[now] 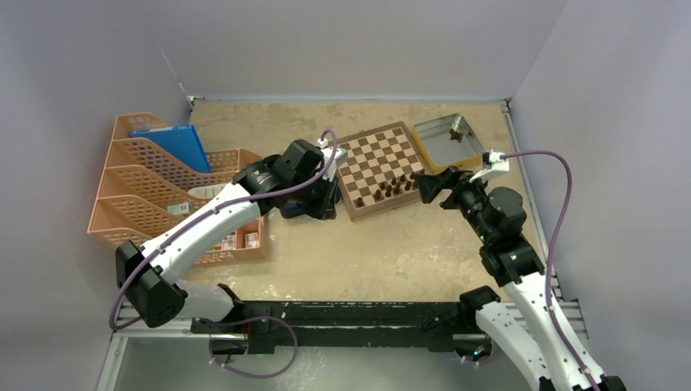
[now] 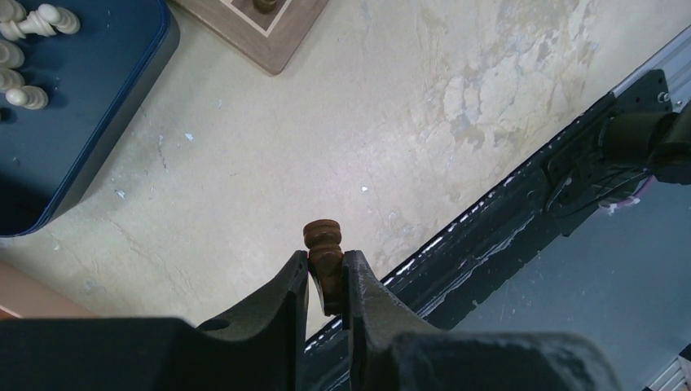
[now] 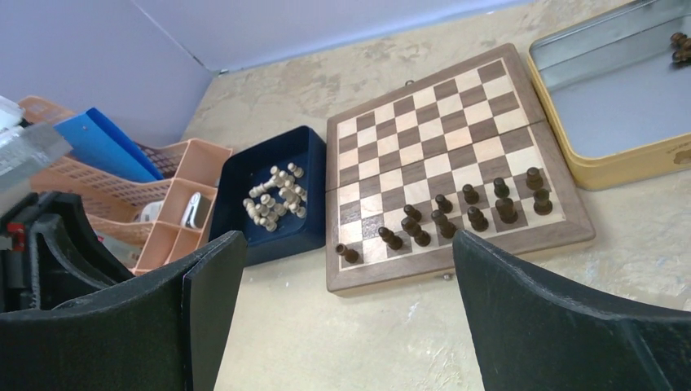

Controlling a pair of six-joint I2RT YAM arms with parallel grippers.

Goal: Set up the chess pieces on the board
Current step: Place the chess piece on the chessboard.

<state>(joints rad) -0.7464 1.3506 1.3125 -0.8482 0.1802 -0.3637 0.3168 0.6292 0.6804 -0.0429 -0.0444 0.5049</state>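
My left gripper [image 2: 326, 259] is shut on a dark brown chess piece [image 2: 323, 238], whose turned head sticks out past the fingertips above bare table. In the top view this gripper [image 1: 314, 205] hangs just left of the board [image 1: 352, 208]. The board's near two rows hold several dark chess pieces [image 3: 456, 213]; a single one [image 3: 346, 253] stands on the near left corner square. My right gripper [image 3: 349, 273] is open with nothing between its fingers, and it hovers before the board's near edge [image 3: 391, 275]. From above, the right gripper [image 1: 428, 186] sits at the board's near right corner.
A dark blue tray [image 3: 236, 175] of cream pieces [image 3: 277, 195] lies left of the board. A silver tin [image 3: 611, 167] at the back right holds a few dark pieces [image 3: 678, 47]. Orange file racks [image 1: 155, 191] with a blue folder [image 1: 175, 147] stand at the far left.
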